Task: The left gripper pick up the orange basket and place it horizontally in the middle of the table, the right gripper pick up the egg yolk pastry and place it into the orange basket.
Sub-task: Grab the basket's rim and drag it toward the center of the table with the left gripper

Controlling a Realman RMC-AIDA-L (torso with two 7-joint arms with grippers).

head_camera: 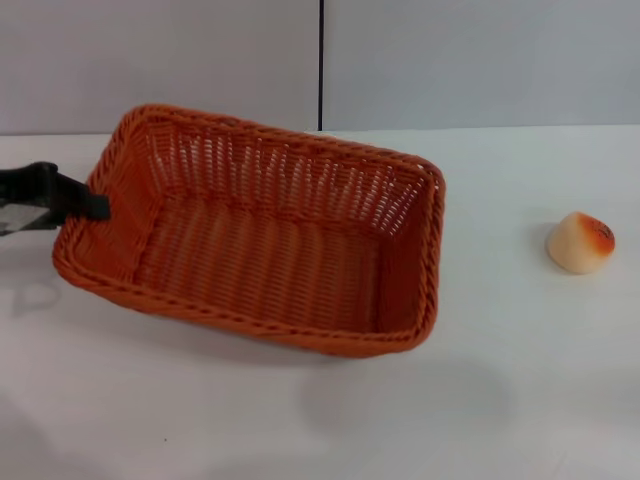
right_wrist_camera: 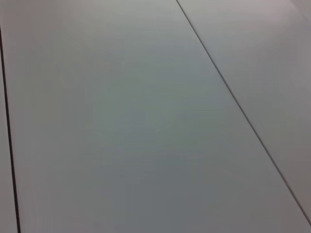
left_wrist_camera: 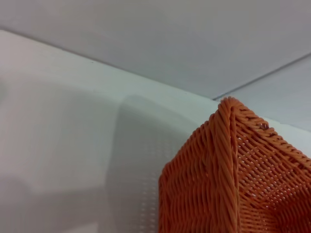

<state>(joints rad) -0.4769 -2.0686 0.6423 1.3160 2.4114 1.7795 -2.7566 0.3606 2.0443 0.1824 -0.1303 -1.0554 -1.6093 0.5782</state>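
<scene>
The orange basket (head_camera: pixel 260 240) hangs a little above the white table (head_camera: pixel 520 400), turned at a slant, its shadow on the tabletop below it. My left gripper (head_camera: pixel 93 206) reaches in from the left edge and is shut on the braided rim of the basket's left short side. In the left wrist view a corner of the orange basket (left_wrist_camera: pixel 233 179) fills the near side. The egg yolk pastry (head_camera: pixel 580 242) lies on the table far to the right, well apart from the basket. My right gripper is out of view; its wrist camera sees only grey wall panels.
A grey panelled wall (head_camera: pixel 450 60) with a dark vertical seam runs behind the table's back edge. Bare white tabletop lies in front of the basket and between it and the pastry.
</scene>
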